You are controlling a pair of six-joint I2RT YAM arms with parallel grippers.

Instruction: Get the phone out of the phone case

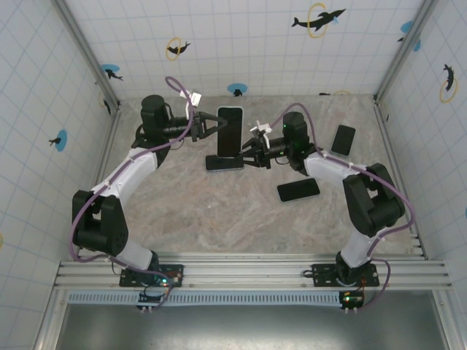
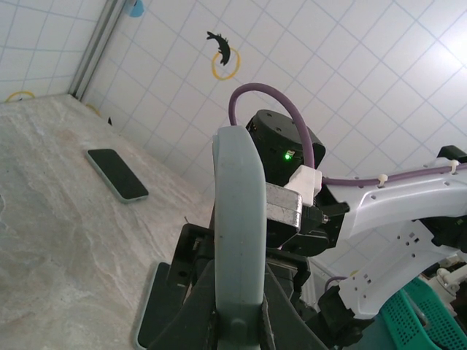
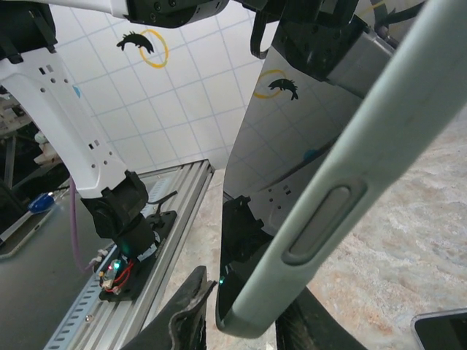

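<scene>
The phone point(image 1: 230, 130) stands upright above the table in its pale grey-green phone case point(image 2: 237, 219). My left gripper point(image 1: 220, 125) is shut on the upper part, one finger on the face and one on the back; in the left wrist view the left gripper point(image 2: 239, 321) clamps the case edge-on. My right gripper point(image 1: 244, 155) is at the lower end. In the right wrist view its fingers point(image 3: 188, 313) straddle the bottom corner of the case point(image 3: 365, 168), a thin gap showing beside the dark screen point(image 3: 292, 146). The right gripper point(image 3: 248, 312) is closing.
Another phone point(image 1: 224, 163) lies flat on the marble table right under the held one. Two more lie to the right point(image 1: 298, 189) and back right point(image 1: 343, 139). Tiled walls close in three sides. A metal rail point(image 1: 241, 270) runs along the near edge.
</scene>
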